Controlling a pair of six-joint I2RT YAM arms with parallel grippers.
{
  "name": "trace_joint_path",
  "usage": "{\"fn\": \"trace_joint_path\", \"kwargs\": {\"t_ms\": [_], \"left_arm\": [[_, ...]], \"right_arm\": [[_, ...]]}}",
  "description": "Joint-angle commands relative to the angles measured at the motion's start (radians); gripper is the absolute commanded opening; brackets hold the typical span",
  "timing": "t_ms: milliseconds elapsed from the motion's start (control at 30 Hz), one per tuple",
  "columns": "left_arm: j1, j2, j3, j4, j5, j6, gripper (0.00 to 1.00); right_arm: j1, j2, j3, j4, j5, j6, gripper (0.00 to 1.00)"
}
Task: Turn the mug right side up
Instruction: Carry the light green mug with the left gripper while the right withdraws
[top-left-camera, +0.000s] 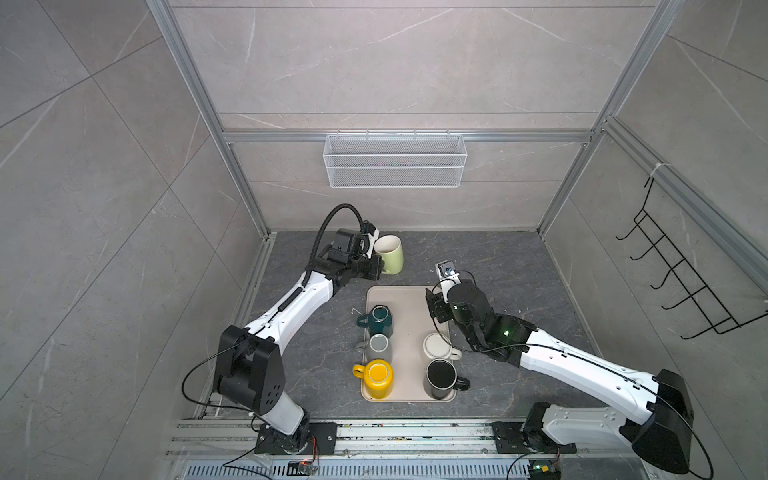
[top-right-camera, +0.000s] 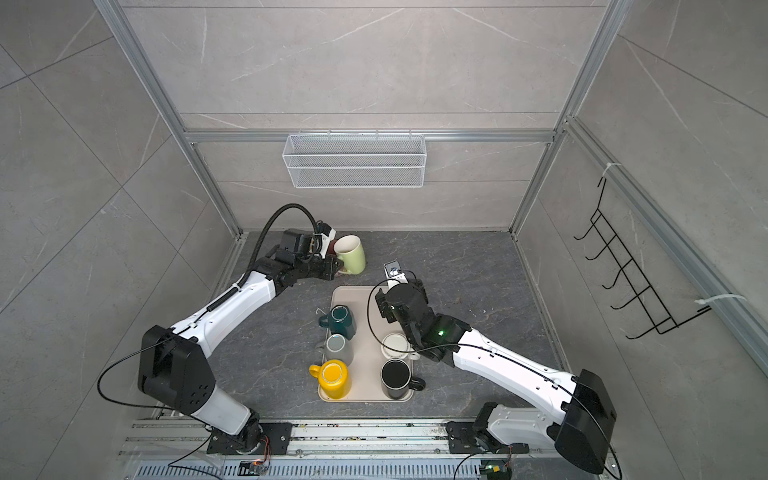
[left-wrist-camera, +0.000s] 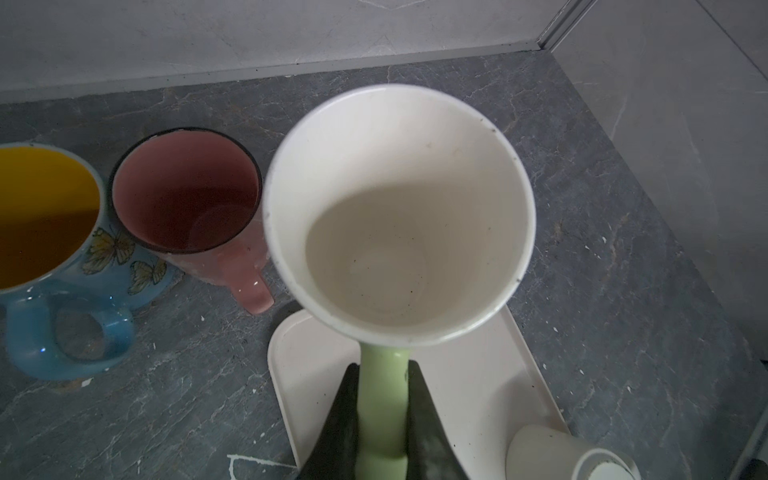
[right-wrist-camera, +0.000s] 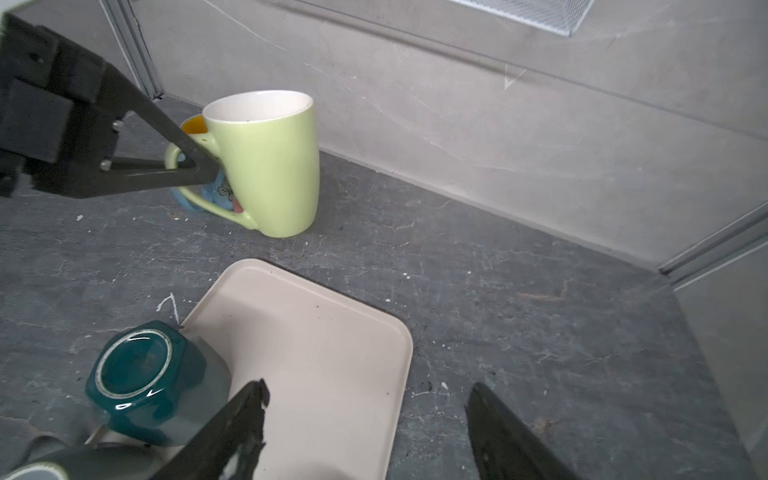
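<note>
The light green mug (top-left-camera: 390, 254) (top-right-camera: 351, 254) stands mouth up on the dark table just beyond the tray's far edge, its white inside showing (left-wrist-camera: 399, 208). My left gripper (top-left-camera: 377, 268) (left-wrist-camera: 382, 370) is shut on the mug's handle, one black finger (right-wrist-camera: 199, 170) on each side of it. In the right wrist view the mug (right-wrist-camera: 270, 166) leans slightly, and whether its base touches the table I cannot tell. My right gripper (top-left-camera: 434, 306) (right-wrist-camera: 368, 390) hangs open and empty over the tray's far right corner.
The beige tray (top-left-camera: 409, 299) (right-wrist-camera: 311, 332) carries several other mugs, among them an upside-down teal one (top-left-camera: 376, 320) (right-wrist-camera: 141, 374). A pink mug (left-wrist-camera: 187, 199) and a blue mug (left-wrist-camera: 45, 232) stand upright beside the green one, near the back wall.
</note>
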Motion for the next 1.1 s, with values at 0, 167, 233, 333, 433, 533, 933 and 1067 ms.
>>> {"fn": "trace_joint_path", "kwargs": {"t_ms": [0, 167, 233, 333, 433, 533, 933, 1067], "left_arm": [[-0.027, 0.035, 0.095, 0.107, -0.082, 0.028, 0.00], [-0.045, 0.113, 0.133, 0.107, -0.156, 0.029, 0.00], [-0.046, 0.137, 0.133, 0.126, -0.196, 0.027, 0.00], [-0.048, 0.166, 0.123, 0.191, -0.252, 0.010, 0.00], [-0.048, 0.199, 0.129, 0.240, -0.278, 0.000, 0.00], [-0.048, 0.235, 0.141, 0.261, -0.295, 0.001, 0.00], [-0.048, 0.300, 0.102, 0.360, -0.340, -0.053, 0.00], [-0.048, 0.314, 0.098, 0.371, -0.346, -0.059, 0.00]], "right_arm": [[-0.025, -0.021, -0.016, -0.032, -0.113, 0.127, 0.78], [-0.073, -0.038, -0.046, -0.007, -0.204, 0.201, 0.78], [-0.092, -0.038, -0.053, -0.009, -0.242, 0.221, 0.79], [-0.113, -0.017, -0.047, -0.024, -0.289, 0.245, 0.80], [-0.121, -0.003, -0.038, -0.032, -0.316, 0.261, 0.80], [-0.126, -0.003, -0.038, -0.032, -0.323, 0.266, 0.80], [-0.140, -0.015, -0.036, -0.049, -0.330, 0.268, 0.80], [-0.143, -0.017, -0.037, -0.050, -0.328, 0.268, 0.80]]}}
